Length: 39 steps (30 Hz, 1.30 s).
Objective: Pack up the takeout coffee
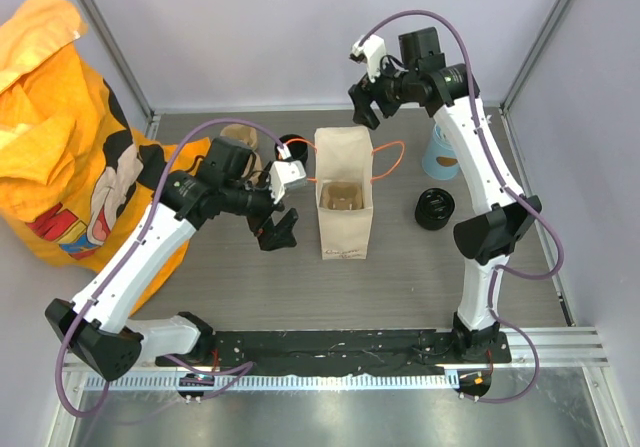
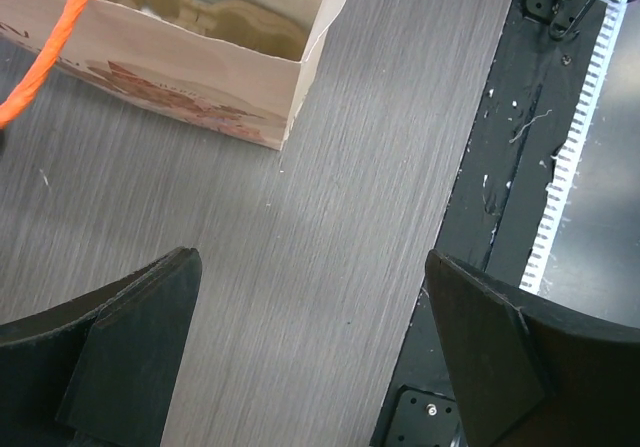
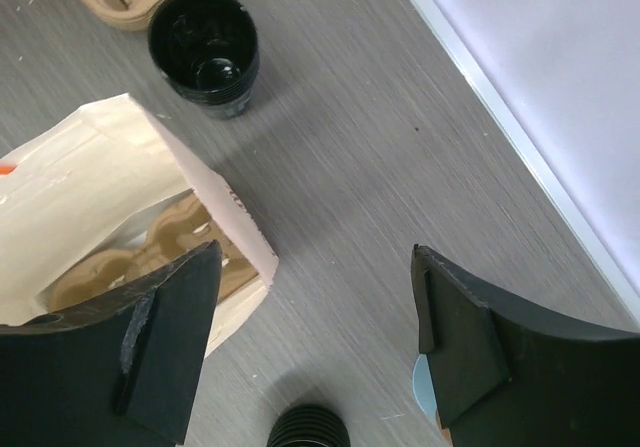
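Left jaws and right jaws gape empty; open table [image 1: 400,272] between paper bag [image 1: 345,239] and takeout coffee [image 1: 434,208].

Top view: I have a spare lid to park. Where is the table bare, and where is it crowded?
Barest: the strip between the paper bag and the black base rail. A narrower gap lies between bag and black cup. Crowded: left of the bag, with the open black cup, pulp carrier and left hand.
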Motion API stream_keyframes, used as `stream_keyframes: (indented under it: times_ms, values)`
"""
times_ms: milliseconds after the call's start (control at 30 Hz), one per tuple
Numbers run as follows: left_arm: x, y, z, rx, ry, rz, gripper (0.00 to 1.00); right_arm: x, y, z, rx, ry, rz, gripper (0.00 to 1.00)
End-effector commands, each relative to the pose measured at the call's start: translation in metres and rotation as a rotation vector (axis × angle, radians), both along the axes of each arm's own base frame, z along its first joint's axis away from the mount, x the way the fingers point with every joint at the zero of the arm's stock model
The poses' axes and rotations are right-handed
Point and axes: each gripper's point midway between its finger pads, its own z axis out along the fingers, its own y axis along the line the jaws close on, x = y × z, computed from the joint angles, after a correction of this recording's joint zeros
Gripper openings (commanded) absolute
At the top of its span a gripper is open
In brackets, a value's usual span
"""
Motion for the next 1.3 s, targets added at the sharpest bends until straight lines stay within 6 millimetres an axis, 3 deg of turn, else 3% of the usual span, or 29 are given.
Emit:
stream_keyframes:
  times_ms: [0,200,600,800,967,1167,1267]
  values:
    - [0.002,0.000,-0.001,0.007,-0.028,-0.011,1.00,-0.016,0.013,0.006,-0.039,-0.043,0.144,0.80]
    - [0.001,0.002,-0.003,0.013,-0.025,-0.008,1.00,-0.027,0.026,-0.010,-0.069,-0.039,0.258,0.74]
    - [0.004,0.002,-0.009,0.027,-0.014,0.004,1.00,-0.015,0.046,-0.029,-0.100,-0.048,0.298,0.60]
    - [0.005,0.003,-0.012,0.033,-0.009,0.007,1.00,-0.012,0.050,-0.029,-0.100,-0.056,0.304,0.38]
    - [0.006,0.002,-0.012,0.034,-0.010,0.010,1.00,-0.011,0.049,-0.029,-0.098,-0.055,0.298,0.09]
    - [0.007,0.001,-0.012,0.033,-0.005,0.012,1.00,-0.011,0.045,-0.027,-0.106,-0.050,0.265,0.07]
    - [0.007,0.001,-0.012,0.034,-0.005,0.014,1.00,-0.001,0.039,-0.026,-0.113,-0.059,0.210,0.06]
